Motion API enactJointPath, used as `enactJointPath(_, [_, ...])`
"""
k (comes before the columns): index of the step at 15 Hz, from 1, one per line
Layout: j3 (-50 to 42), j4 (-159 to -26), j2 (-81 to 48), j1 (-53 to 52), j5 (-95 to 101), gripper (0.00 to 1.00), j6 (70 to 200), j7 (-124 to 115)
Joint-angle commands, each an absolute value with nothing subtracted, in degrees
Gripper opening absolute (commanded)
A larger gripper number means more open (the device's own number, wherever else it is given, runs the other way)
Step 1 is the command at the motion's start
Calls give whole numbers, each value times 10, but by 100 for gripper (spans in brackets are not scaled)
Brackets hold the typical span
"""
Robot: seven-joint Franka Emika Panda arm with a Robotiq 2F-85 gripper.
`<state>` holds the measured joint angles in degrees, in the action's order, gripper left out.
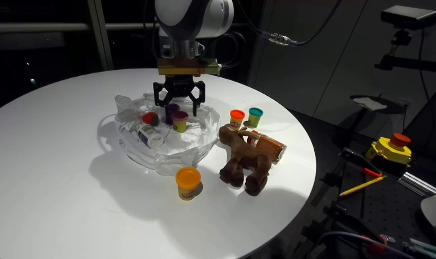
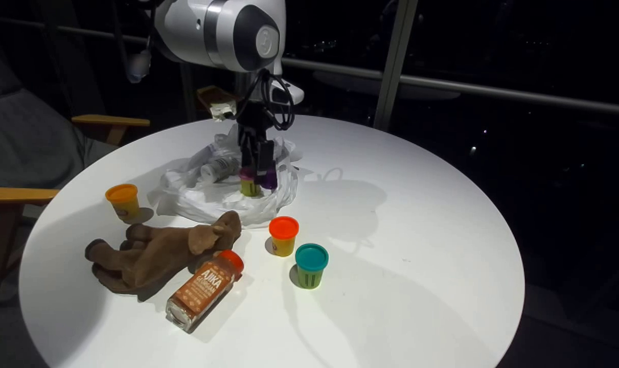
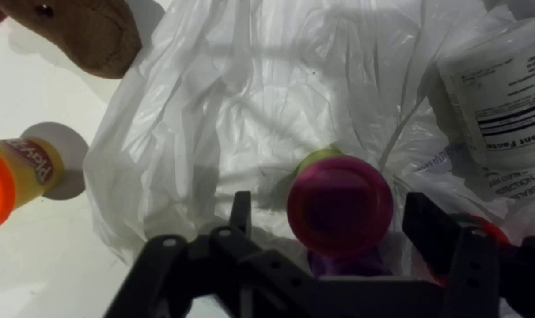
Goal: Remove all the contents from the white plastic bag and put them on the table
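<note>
The hand (image 3: pixel 328 208) is spread low over the white plastic bag (image 3: pixel 271 84); in the wrist view the magenta-lidded tub (image 1: pixel 180 125) shows between its fingers (image 3: pixel 241 214), with a gap to one of them. Just beside that tub, inside the bag, is a purple tub (image 2: pixel 271 179), and near them lie a red-and-green thing (image 1: pixel 149 118) and a white bottle (image 1: pixel 151 136) on its side. On the worktop (image 1: pixel 59 201), an orange-lidded tub (image 1: pixel 188 184) stands near the bag, and the brown plush toy (image 1: pixel 247 154) lies with its snout beside it. Next to the toy lies a red-capped jar (image 2: pixel 204 289); near its cap stand a red-lidded tub (image 2: pixel 283 238) and a teal-lidded tub (image 2: pixel 311 268).
</note>
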<state>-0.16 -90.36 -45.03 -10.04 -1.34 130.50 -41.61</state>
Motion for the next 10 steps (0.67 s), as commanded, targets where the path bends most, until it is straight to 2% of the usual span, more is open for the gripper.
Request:
enactJointPath(1, [1,-870,-464,-98,-36,56,1279,-394])
enactJointPath(5, [0,-884,-450,-101,-43,28,1277,-390])
enactJointPath(10, [-5,-994,-348,-124,-38,28,1307,-420])
